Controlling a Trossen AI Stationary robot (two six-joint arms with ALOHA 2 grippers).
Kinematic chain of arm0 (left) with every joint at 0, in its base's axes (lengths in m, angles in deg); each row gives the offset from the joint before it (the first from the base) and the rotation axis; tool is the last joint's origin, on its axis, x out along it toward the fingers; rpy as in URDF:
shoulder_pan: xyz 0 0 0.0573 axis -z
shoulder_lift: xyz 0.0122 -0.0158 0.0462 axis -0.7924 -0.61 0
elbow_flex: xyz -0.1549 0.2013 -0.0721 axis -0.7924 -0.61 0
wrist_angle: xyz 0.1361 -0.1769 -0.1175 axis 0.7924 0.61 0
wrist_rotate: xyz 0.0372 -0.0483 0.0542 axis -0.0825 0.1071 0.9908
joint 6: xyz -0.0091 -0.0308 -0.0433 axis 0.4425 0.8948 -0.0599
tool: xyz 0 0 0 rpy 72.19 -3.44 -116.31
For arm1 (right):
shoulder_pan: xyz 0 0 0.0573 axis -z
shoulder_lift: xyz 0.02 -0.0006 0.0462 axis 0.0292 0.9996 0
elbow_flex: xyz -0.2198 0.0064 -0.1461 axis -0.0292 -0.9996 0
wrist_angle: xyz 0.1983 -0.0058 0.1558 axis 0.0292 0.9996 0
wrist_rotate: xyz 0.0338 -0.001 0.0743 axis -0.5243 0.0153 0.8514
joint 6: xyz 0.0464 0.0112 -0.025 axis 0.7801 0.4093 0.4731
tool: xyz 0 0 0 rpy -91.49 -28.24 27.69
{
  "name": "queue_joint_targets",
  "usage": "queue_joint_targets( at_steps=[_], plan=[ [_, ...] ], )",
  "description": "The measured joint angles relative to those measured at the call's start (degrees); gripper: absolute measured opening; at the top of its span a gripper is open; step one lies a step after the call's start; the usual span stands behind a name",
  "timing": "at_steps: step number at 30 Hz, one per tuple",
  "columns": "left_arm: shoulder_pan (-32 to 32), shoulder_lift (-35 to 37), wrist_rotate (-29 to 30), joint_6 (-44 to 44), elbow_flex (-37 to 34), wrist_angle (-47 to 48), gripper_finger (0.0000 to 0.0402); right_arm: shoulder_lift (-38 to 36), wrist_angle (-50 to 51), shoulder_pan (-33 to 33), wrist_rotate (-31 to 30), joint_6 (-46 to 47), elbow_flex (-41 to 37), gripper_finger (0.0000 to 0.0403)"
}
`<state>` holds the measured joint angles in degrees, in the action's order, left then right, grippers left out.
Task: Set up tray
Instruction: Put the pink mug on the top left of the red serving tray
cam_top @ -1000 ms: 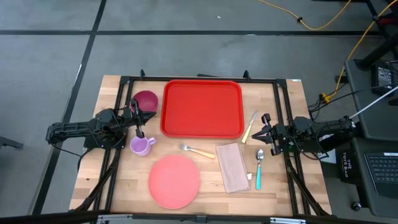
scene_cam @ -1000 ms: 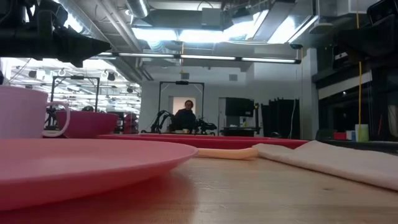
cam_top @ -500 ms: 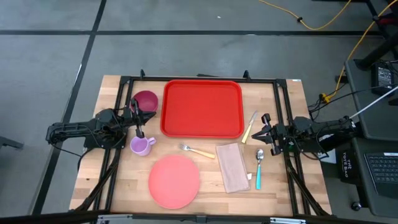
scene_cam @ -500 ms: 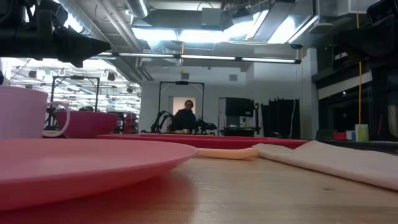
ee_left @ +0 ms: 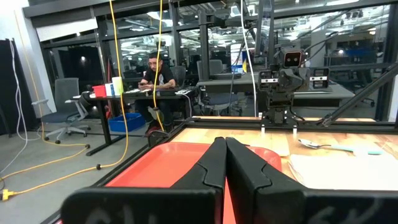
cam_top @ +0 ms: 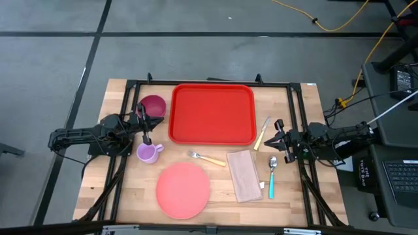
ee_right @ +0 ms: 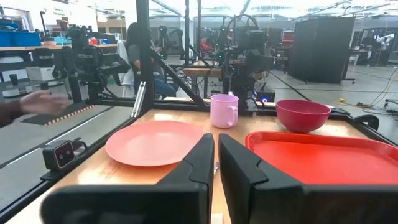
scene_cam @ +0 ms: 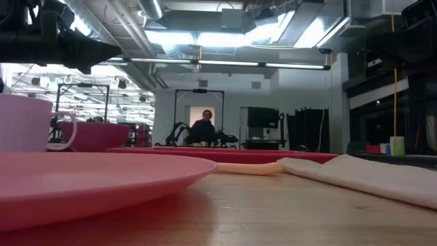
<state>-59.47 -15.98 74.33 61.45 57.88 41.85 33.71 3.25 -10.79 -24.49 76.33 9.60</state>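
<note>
The red tray (cam_top: 212, 113) lies flat at the table's far middle, with nothing on it; it also shows as tray (ee_left: 168, 163) and tray (ee_right: 323, 158). My left gripper (cam_top: 159, 123) (ee_left: 225, 146) hovers shut at the tray's left edge, between the magenta bowl (cam_top: 153, 105) and the lilac mug (cam_top: 149, 153). My right gripper (cam_top: 269, 138) (ee_right: 216, 140) hovers shut off the tray's right near corner, beside the knife (cam_top: 262, 133). Both point toward the table's middle and touch nothing.
On the wood nearer than the tray lie a salmon-pink plate (cam_top: 183, 190), a fork (cam_top: 206, 158), a folded napkin (cam_top: 243, 175) and a teal-handled spoon (cam_top: 272, 176). A black frame runs along the table's edges. A person's hand (ee_right: 37, 102) shows beyond the table.
</note>
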Motion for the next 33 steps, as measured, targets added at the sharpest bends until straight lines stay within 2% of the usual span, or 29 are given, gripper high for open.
queue_joint_targets(
  at_steps=[17, 20, 25, 33],
  plan=[
    [0.0, 0.0, 0.0, 1.4, 0.0, 0.0, 0.0002, 0.0, -1.3, 0.0, -0.1, 2.6, 0.0, 0.0030],
    [0.0, 0.0, 0.0, 3.5, 0.0, 0.0, 0.0002, 0.0, -1.7, 0.0, -3.6, -2.6, 0.0, 0.0030],
    [0.0, 0.0, 0.5, 1.5, 0.0, 0.0, 0.0002, 0.0, -1.9, 0.0, -13.2, -3.5, 0.0, 0.0030],
    [-0.1, 0.0, 0.7, 1.0, 0.0, -1.7, 0.0002, 0.0, -0.7, 0.1, -13.5, -6.3, 0.0, 0.0030]
  ],
)
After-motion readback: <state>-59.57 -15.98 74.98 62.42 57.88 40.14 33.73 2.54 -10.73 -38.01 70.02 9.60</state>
